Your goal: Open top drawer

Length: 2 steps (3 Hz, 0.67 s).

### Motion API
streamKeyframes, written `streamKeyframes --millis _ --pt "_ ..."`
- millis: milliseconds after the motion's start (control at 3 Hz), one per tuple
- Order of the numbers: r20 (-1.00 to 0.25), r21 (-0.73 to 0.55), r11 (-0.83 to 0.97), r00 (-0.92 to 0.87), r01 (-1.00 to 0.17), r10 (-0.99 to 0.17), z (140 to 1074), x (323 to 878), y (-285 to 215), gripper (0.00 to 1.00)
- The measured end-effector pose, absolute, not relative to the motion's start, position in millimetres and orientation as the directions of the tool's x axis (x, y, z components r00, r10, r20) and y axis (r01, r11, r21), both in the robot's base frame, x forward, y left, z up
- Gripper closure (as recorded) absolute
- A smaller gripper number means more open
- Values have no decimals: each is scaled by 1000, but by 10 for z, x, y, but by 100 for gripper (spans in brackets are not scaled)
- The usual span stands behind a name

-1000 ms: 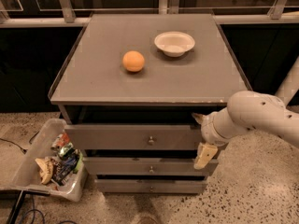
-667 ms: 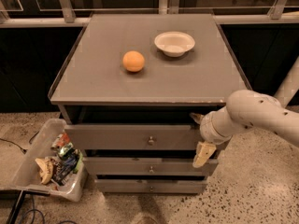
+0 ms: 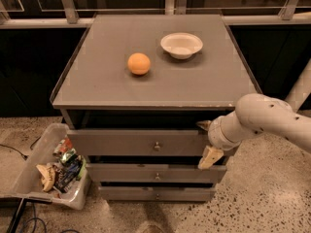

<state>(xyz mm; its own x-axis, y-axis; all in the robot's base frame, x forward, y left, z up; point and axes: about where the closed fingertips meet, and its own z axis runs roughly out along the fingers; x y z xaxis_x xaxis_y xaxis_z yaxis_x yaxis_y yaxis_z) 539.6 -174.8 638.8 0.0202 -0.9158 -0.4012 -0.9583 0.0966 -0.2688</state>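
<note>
Under the cabinet (image 3: pixel 204 84) top we see the top drawer (image 3: pixel 126 142), with a dark gap above it. Our gripper (image 3: pixel 206 141) sits at its right end, fingers spread wide, one above the front and one below. An orange (image 3: pixel 139 63) and a bowl (image 3: pixel 181 44) rest on top.

The white robot arm (image 3: pixel 272 118) runs off the right edge; its gripper (image 3: pixel 206 141) covers the right end of the wide grey wooden top drawer (image 3: pixel 136 142).
</note>
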Motion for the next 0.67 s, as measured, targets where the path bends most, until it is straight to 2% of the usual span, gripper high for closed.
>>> streamKeyframes --millis 667 --pt "-401 -269 97 20 -958 -916 6388 5395 -1747 65"
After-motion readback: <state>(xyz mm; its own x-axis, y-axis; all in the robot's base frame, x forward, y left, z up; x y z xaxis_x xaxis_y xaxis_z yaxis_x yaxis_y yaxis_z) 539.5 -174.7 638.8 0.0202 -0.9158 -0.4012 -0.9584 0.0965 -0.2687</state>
